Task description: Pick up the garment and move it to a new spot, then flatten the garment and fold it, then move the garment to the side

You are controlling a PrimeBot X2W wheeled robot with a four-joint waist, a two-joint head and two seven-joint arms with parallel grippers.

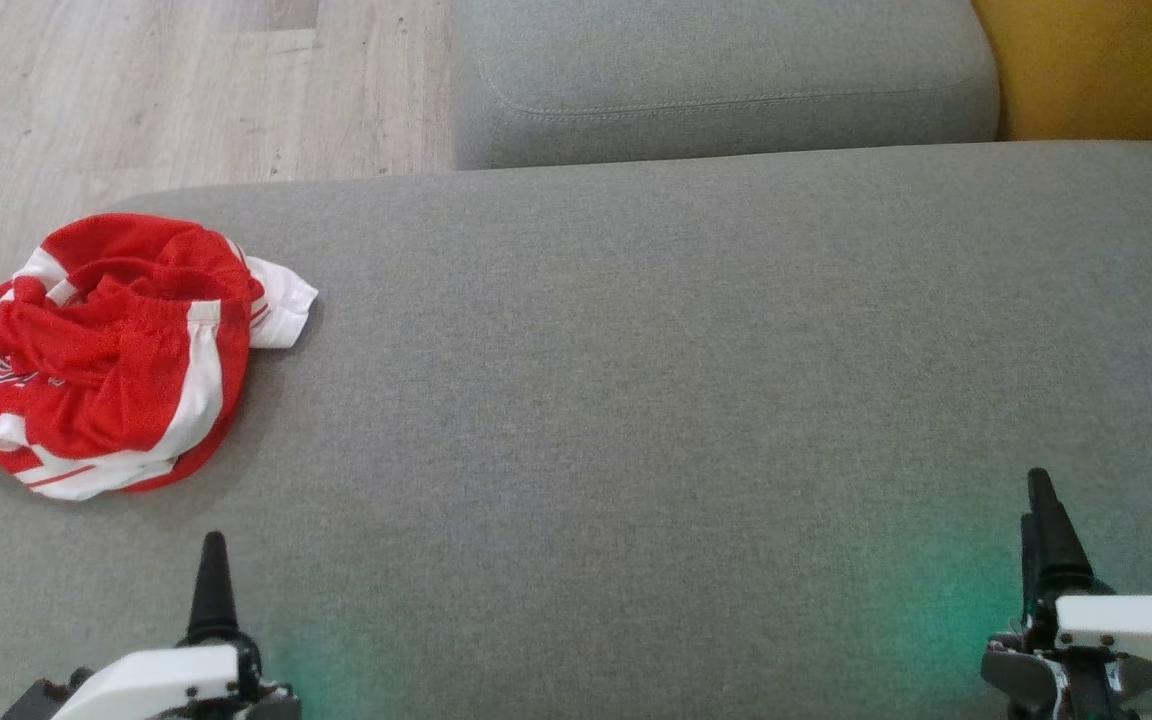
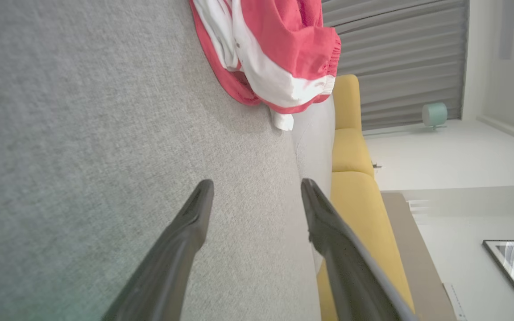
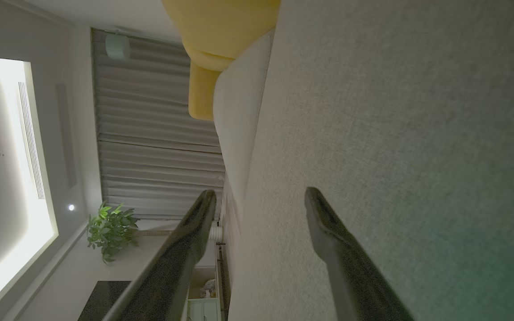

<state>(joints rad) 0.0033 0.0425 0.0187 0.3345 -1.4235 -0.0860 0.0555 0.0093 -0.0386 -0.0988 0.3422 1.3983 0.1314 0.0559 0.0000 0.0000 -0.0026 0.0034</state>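
One garment lies in a crumpled heap at the far left of the grey seat cushion, its left part reaching the cushion's edge; it is red, of a thin mesh-like cloth, with broad white stripes, dark lettering on the left side and, in the left wrist view, a gathered elastic hem; folds and hollows run through it, and one white corner sticks out to the right; the cushion is a coarse, even weave, flat and wide with rounded corners; a second grey cushion with a stitched seam stands behind it, yellow upholstery beside that, and pale wood-grain floor off to the left

The left gripper sits low at the near edge of the seat, rolled on its side, its two dark tapering fingers spread wide apart with nothing between them, pointing towards the garment, which lies just ahead and clear of them; the right gripper is at the near right, well apart from the garment, likewise rolled sideways, its two fingers parted wide and bare over plain cushion; both have white housings; a faint green glow tints the fabric near each

Pleated grey curtains, one leafy plant and a dark-framed picture show beyond
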